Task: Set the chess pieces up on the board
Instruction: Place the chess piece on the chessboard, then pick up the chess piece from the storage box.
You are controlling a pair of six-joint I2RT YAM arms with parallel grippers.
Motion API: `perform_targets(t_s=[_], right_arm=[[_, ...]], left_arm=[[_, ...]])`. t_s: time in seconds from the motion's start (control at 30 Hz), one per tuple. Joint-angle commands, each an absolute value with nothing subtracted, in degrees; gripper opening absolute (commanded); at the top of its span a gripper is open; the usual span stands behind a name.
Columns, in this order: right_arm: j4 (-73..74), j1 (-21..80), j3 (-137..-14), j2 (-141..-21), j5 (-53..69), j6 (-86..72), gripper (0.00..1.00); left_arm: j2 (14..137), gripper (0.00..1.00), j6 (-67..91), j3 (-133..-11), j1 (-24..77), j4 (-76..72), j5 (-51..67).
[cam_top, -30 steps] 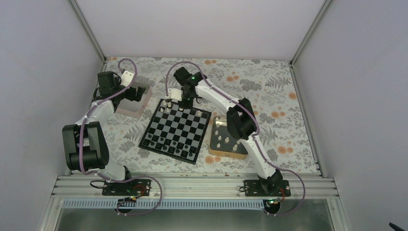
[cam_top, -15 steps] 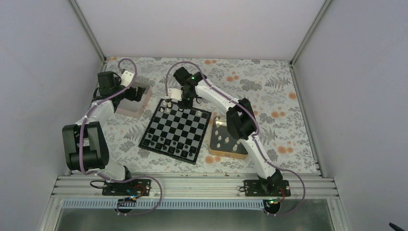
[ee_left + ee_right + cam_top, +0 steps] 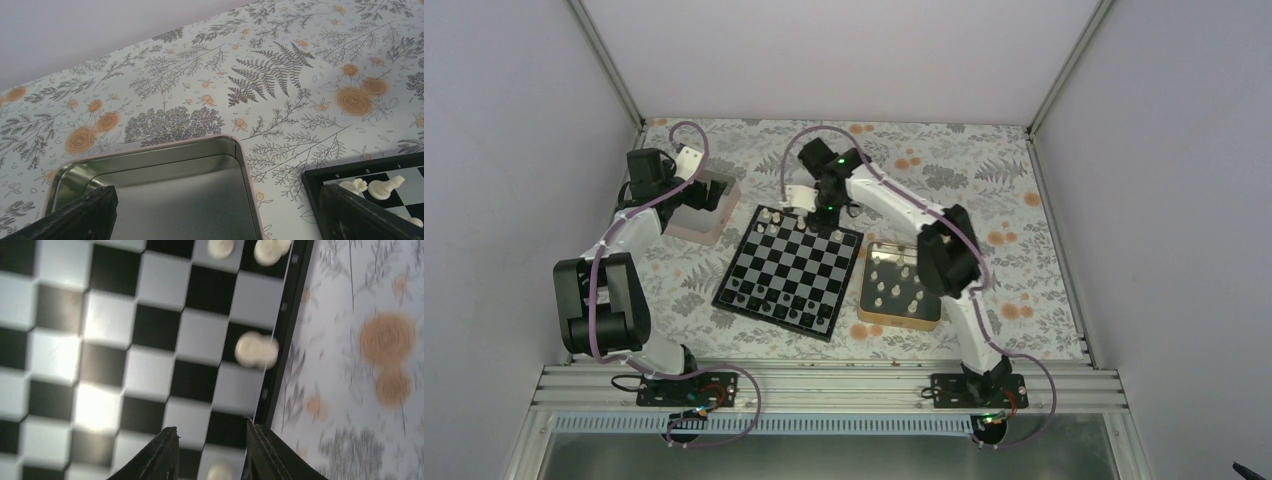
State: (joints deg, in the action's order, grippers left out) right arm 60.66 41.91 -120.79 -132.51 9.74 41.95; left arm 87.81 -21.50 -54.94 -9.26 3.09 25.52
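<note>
Right gripper: fingers apart with a narrow gap, nothing clamped. It hangs over the board, close to the black border. The wrist view is motion-blurred.
- White pieces: one stands ahead of the fingertips on an edge-row square, right against the border. Two more are further ahead at the top of the view.
- A small pale blob sits low in the gap between the fingers. It's too blurred to tell whether it's a piece on the board.

Left gripper: fingers wide apart, holding nothing.
- Silver tin lies below and between them, with its rounded corner just ahead of the tips.
- The board's corner is just beside the finger on the right of that view, with two white pieces standing on it.
- Floral tablecloth runs beyond the fingertips.

Overhead:
- Right fingers are over the board's far edge, and white pieces line that row on either side of them.
- Dark pieces stand on the rows at the opposite edge, well apart from both pairs of fingers.
- Gold tin sits just beside the board, back toward the right arm's base and away from its fingers. It holds several more white pieces.
</note>
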Motion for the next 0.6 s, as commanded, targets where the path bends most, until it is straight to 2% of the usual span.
perform_targets(t_s=[0.0,0.37,0.57], right_arm=[[62.47,38.51,-110.13,-117.45,9.47,40.90,0.39],[66.88,31.74,-80.25,-91.52,8.24,36.71,0.37],[62.23,29.47,-69.55,-86.49,4.45,34.12,0.36]], left_arm=[[86.98,1.00,-22.24,-54.73,-9.65,2.79,26.53],[87.32,1.00,-22.49,-55.10,-9.62,2.94,25.26],[87.40,1.00,-22.35,-55.17,-9.67,2.90,24.79]])
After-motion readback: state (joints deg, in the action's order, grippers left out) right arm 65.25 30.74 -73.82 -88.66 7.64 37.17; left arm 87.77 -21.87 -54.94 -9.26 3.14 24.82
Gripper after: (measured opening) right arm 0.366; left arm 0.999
